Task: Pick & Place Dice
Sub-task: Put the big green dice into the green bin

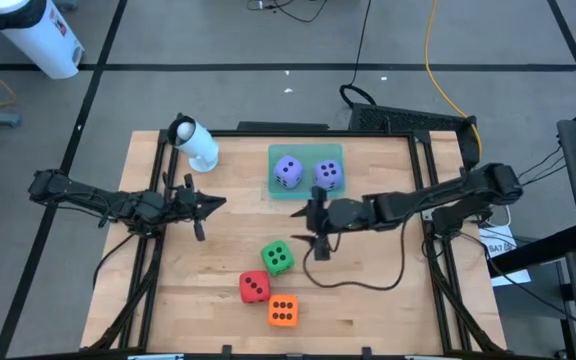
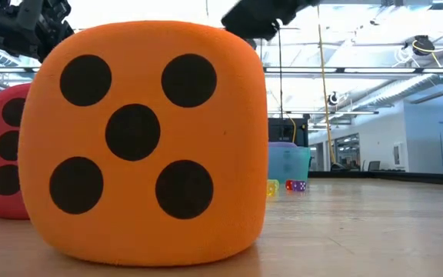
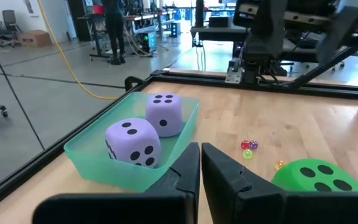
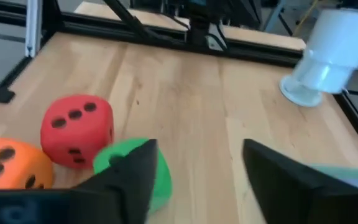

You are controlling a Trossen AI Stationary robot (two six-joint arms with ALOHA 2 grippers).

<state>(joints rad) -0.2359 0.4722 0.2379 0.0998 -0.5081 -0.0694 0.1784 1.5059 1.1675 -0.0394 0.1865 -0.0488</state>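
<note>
High view: 2 purple dice point(image 1: 287, 171) in tray point(image 1: 306, 152), done; green point(image 1: 277, 257), red point(image 1: 254, 288), orange point(image 1: 283, 312) on table, 3 left. L wrist: left gripper point(image 3: 201, 163) fingers shut, empty, near tray. R wrist: right gripper point(image 4: 197, 163) fingers apart, empty, by green die.

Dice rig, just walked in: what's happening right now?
Two light purple dice already sit in the teal tray. The green die, red die and orange die are on the table. The right gripper hovers between tray and green die, fingers apart, holding nothing. The left gripper waits shut on the left side.
</note>
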